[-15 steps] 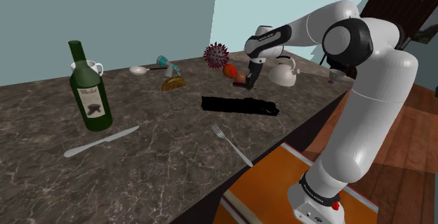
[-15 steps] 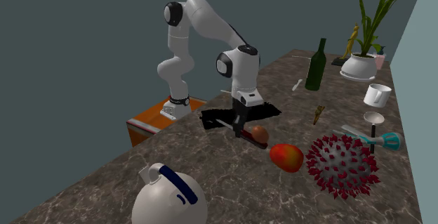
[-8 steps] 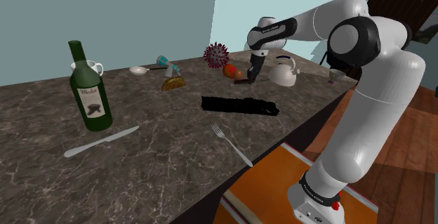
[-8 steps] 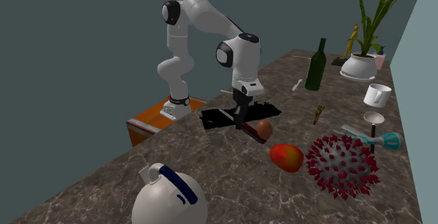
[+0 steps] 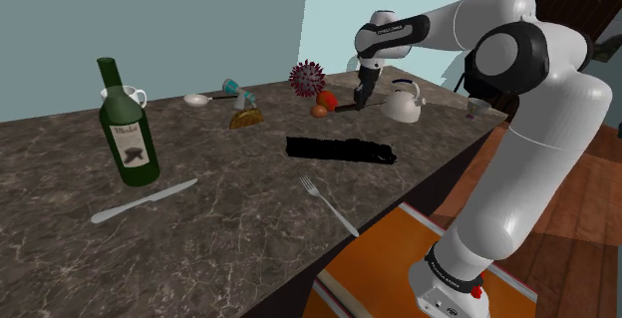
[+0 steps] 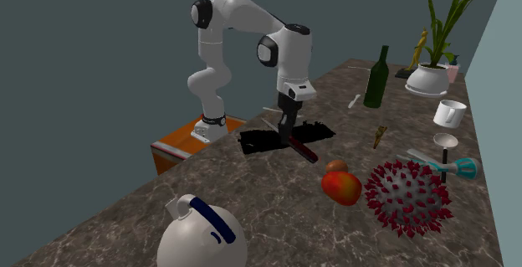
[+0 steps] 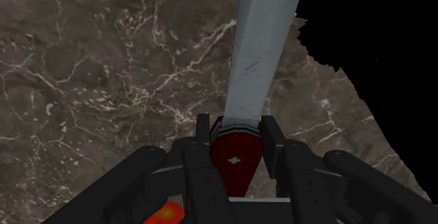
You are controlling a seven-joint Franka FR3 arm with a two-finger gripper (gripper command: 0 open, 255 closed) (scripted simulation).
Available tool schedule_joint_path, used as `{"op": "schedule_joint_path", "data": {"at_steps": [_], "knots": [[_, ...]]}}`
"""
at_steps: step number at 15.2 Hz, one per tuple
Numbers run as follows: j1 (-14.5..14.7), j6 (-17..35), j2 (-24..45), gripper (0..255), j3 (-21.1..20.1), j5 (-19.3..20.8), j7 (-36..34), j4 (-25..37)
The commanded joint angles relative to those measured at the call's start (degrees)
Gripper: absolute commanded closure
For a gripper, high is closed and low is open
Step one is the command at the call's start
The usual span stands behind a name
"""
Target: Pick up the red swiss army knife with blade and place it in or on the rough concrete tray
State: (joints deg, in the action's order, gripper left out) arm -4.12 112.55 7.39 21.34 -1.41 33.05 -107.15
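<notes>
Transport step, I'd say: gripper (image 7: 235,128) clamped on the red swiss army knife (image 7: 236,161), blade (image 7: 258,47) poking out ahead. The black tray (image 5: 339,150) sits below, beside the blade; next, shift over it and lower.

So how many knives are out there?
2. One red pocket knife, blade out, clasped in the claw; one table knife flat on the counter near the green bottle. Clutter might hide more.

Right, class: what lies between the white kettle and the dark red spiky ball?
A red-orange fruit, close to the spiky ball; toward the white kettle the countertop is bare. The second exterior view shows this.
</notes>
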Motion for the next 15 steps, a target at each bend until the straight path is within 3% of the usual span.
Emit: {"op": "schedule_joint_path", "data": {"at_steps": [1,8,15], "knots": [[0.05,-0.83,-0.35,255,0.0,0.15,-0.12,0.48],[4.54,1.05,-12.22,255,-3.76,4.27,-9.99,-12.77],[7.82,1.88,-21.53,255,-9.15,5.62,-19.62,-23.01]]}}
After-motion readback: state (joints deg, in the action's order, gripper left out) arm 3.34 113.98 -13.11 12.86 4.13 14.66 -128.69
